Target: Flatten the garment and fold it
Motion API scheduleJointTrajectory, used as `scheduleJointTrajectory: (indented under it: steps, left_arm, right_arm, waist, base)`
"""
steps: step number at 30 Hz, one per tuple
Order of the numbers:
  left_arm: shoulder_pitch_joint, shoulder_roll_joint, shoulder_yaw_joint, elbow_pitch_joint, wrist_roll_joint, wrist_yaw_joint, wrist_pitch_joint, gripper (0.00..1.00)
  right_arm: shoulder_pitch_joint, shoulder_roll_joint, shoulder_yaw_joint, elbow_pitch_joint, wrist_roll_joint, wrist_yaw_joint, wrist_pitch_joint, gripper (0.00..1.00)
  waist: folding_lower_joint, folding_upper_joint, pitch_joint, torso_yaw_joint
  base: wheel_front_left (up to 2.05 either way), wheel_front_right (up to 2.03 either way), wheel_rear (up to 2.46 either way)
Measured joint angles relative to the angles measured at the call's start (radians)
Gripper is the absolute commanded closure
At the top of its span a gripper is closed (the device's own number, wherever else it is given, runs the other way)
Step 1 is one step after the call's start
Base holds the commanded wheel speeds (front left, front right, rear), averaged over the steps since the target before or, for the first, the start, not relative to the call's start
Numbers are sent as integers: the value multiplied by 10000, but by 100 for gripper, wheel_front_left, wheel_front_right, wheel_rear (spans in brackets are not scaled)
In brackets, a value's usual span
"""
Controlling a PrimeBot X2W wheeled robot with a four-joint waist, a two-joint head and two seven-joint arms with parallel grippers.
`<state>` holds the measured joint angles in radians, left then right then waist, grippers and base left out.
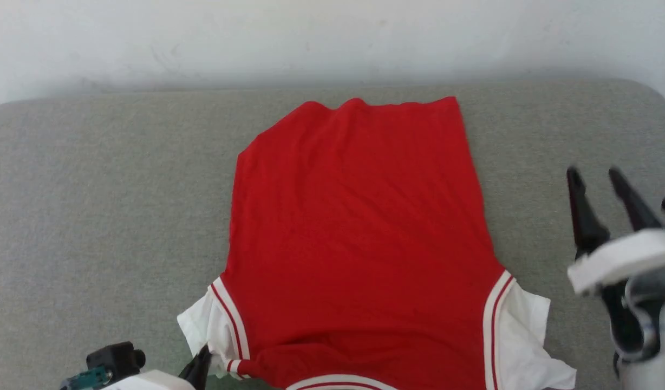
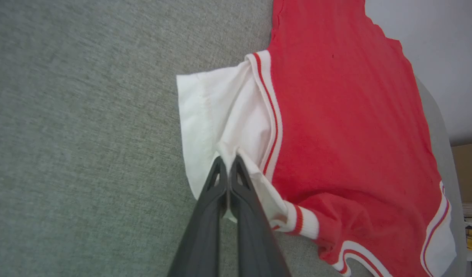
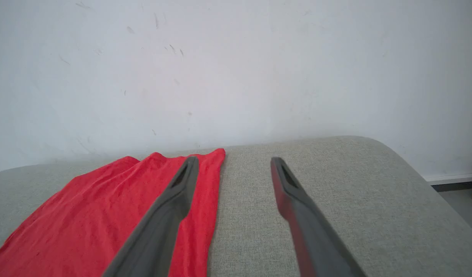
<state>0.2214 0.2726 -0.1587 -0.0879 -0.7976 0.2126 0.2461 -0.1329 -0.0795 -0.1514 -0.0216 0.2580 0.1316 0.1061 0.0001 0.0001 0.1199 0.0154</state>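
The garment (image 1: 359, 233), a red jersey with white short sleeves and red-and-white striped trim, lies spread on the grey cushion, its plain side up and its hem toward the wall. At the lower left, my left gripper (image 2: 228, 158) is shut on the white sleeve (image 2: 220, 111), pinching a fold of the fabric; in the head view its dark fingers (image 1: 198, 368) meet the sleeve's edge. To the right of the garment, my right gripper (image 1: 595, 176) hangs open above the cushion with nothing between its fingers. In the right wrist view the right gripper (image 3: 235, 161) stands open beside the red hem (image 3: 205, 161).
The grey upholstered surface (image 1: 94, 216) stretches wide on both sides of the garment, backed by a white wall (image 1: 332, 38). Its rounded right corner (image 3: 374, 146) drops to the floor. A cardboard box (image 2: 466, 173) stands past the far edge in the left wrist view.
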Motion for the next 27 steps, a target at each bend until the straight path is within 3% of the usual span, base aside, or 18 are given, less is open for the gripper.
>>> scheduleJointTrajectory:
  steps: [6,13,20,27]
  left_arm:
    - [-433,-176,-343,-336,169,-82,-8,100]
    - [-914,-382,-627,-679,374,-163,-230,100]
    - [-1457,-637,-982,-901,581,-301,-460,100]
    - [-1798,-915,-1325,-949,692,-447,-671,100]
  right_arm:
    - [-2860,-702,-107,2259,-52,0,-370,0]
    - [-5801,-1283,-568,5095,-405,0,-71,0]
    - [-7908,-1858,-809,7041,-1344,0,1381,0]
    - [-9068,-2261,-1020,7956,-1950,0,3567,0]
  waist:
    - [1,0,400,541]
    - [1,0,1165,1257]
    - [2,0,2164,1954]
    - [2,0,3173,2634]
  base:
    - [0,0,0]
    - [0,0,0]
    - [0,0,0]
    - [0,0,0]
